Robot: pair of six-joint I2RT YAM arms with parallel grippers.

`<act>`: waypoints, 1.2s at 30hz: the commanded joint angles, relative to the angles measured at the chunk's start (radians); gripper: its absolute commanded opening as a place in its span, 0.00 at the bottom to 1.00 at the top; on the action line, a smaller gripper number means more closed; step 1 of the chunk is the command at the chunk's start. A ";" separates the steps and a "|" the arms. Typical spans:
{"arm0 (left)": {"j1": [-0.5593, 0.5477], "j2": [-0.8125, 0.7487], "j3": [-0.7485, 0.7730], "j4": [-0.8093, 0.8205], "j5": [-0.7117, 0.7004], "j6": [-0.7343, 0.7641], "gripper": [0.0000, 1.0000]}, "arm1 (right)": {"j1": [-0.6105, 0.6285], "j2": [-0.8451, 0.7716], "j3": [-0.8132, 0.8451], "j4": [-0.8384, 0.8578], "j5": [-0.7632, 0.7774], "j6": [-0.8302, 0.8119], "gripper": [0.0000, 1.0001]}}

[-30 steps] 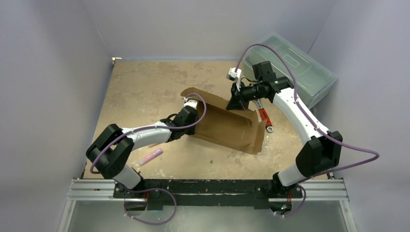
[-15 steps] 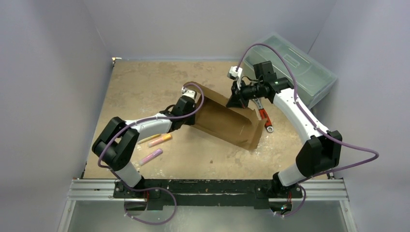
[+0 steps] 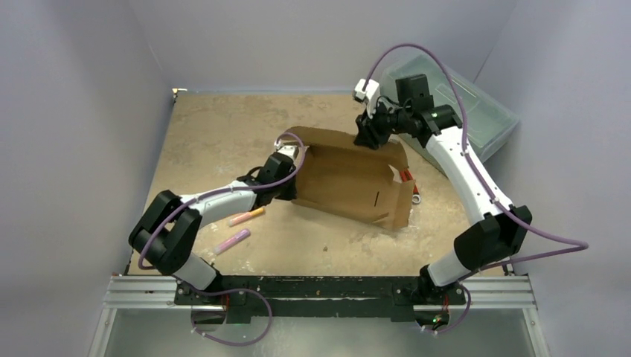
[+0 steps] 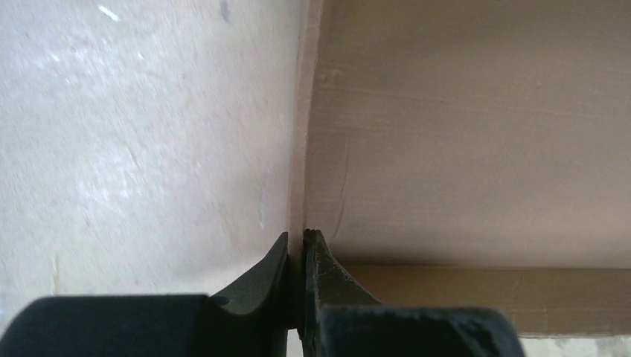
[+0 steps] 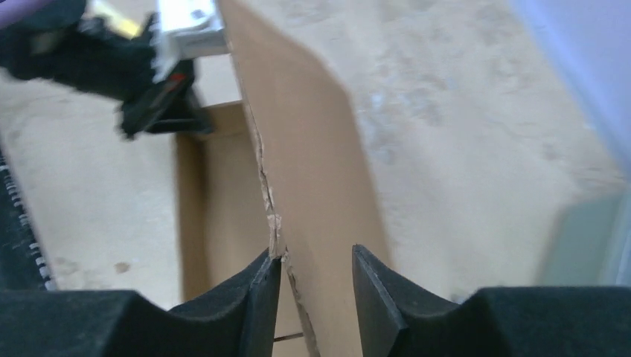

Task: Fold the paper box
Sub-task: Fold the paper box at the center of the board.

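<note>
While the half-folded brown corrugated-cardboard paper box (image 3: 350,182) lies mid-table, overhead the arms flank it. Left wrist: the left gripper (image 4: 298,242) pinches a raised wall's edge, likely steadying it. Right wrist: the right gripper (image 5: 316,260) straddles the far edge, jaws parted, gripping nothing.

We look into a booth closed on three sides: a back wall (image 3: 320,37), a left wall (image 3: 67,149) and a right wall (image 3: 573,111), all a plain pale grey-lilac. Between them lies a tan tabletop (image 3: 223,126), mottled with pale scuffs and darker stains. Along its near edge runs a silver rail (image 3: 141,291) and, below that, a dull metal sheet (image 3: 335,338). The light is soft and even, so the shadows stay faint.
</note>
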 commanded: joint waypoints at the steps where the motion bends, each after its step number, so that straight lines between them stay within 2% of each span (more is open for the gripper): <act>1: -0.052 -0.091 -0.013 -0.094 -0.038 -0.088 0.00 | 0.004 0.033 0.144 -0.006 0.240 0.007 0.46; 3: -0.061 -0.109 -0.026 -0.114 -0.047 -0.101 0.00 | 0.004 0.029 0.176 -0.019 0.287 -0.006 0.56; 5: -0.065 -0.124 -0.037 -0.120 -0.047 -0.106 0.00 | 0.005 -0.017 0.179 0.008 0.349 -0.001 0.61; 8: -0.068 -0.131 -0.039 -0.132 -0.060 -0.102 0.00 | 0.005 -0.101 0.191 0.037 0.299 -0.018 0.67; 11: -0.068 -0.117 -0.036 -0.131 -0.067 -0.100 0.00 | 0.005 -0.192 0.133 0.072 0.156 -0.036 0.68; 14: -0.072 -0.093 -0.027 -0.132 -0.075 -0.102 0.00 | 0.005 -0.288 -0.023 0.170 0.087 -0.013 0.69; 19: -0.085 -0.080 -0.021 -0.137 -0.087 -0.104 0.00 | 0.006 -0.338 -0.131 0.229 -0.037 -0.043 0.68; 22: -0.088 -0.084 -0.018 -0.142 -0.090 -0.109 0.00 | 0.005 -0.361 -0.167 0.194 -0.289 -0.084 0.63; 24: -0.089 -0.085 -0.017 -0.146 -0.093 -0.110 0.00 | 0.011 -0.369 -0.199 0.115 -0.473 -0.185 0.57; 26: -0.089 -0.084 -0.013 -0.152 -0.095 -0.118 0.00 | 0.033 -0.386 -0.259 0.107 -0.536 -0.216 0.48; 32: -0.092 -0.085 -0.006 -0.159 -0.086 -0.142 0.00 | 0.161 -0.420 -0.406 0.109 -0.359 -0.406 0.00; 35: -0.093 -0.085 -0.006 -0.159 -0.084 -0.151 0.00 | 0.256 -0.412 -0.462 0.187 -0.157 -0.420 0.00; 36: -0.093 -0.084 -0.006 -0.157 -0.082 -0.154 0.00 | 0.291 -0.401 -0.485 0.216 -0.065 -0.420 0.05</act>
